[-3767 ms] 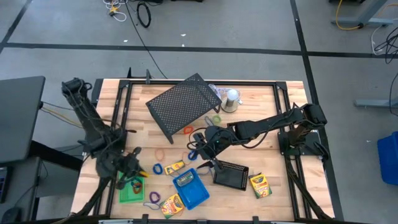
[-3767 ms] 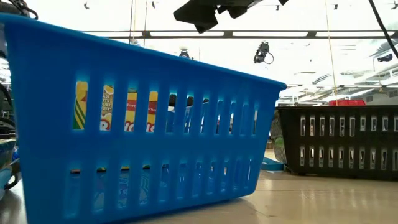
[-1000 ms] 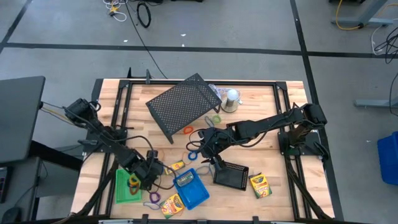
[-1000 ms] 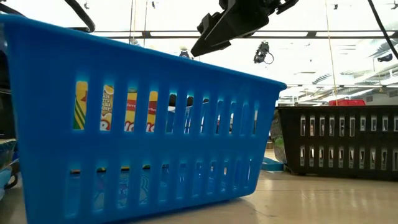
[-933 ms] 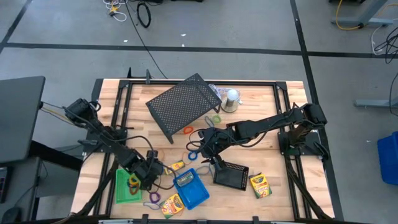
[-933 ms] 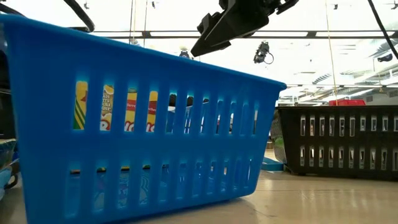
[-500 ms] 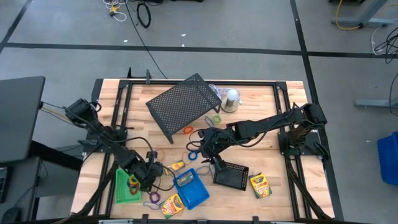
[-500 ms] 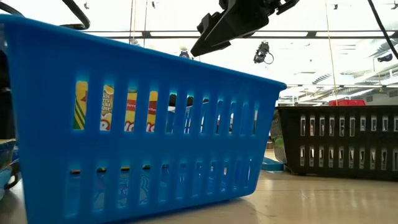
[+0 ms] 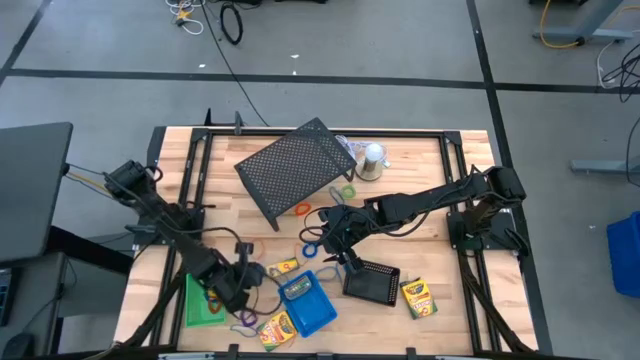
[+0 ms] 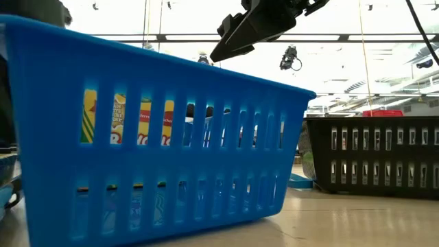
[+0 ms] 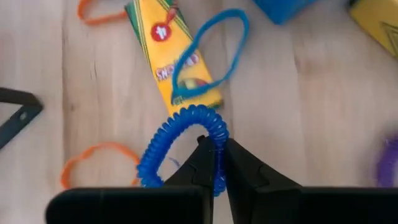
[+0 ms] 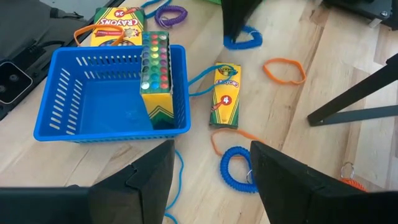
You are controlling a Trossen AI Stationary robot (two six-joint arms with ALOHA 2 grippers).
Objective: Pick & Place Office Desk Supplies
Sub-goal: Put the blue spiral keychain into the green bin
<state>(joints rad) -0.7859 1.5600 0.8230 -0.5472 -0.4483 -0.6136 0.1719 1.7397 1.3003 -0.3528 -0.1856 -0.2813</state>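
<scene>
With the left gripper (image 11: 216, 163) pinched shut on only 1 turn of the blue coiled loop (image 11: 180, 143) lying just beside the crayon box (image 11: 173, 56), lifting could let it stretch and slip free; right gripper (image 12: 211, 171) hovers open.

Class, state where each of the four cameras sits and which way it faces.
High: overhead, straight down on wooden table; both arms show.
Low: table height, facing slotted blue plastic basket; an arm overhead.
Left wrist: left claw pinching blue coiled loop.
Right wrist: open right claw facing basket.
Shared: the basket, low and right wrist.
</scene>
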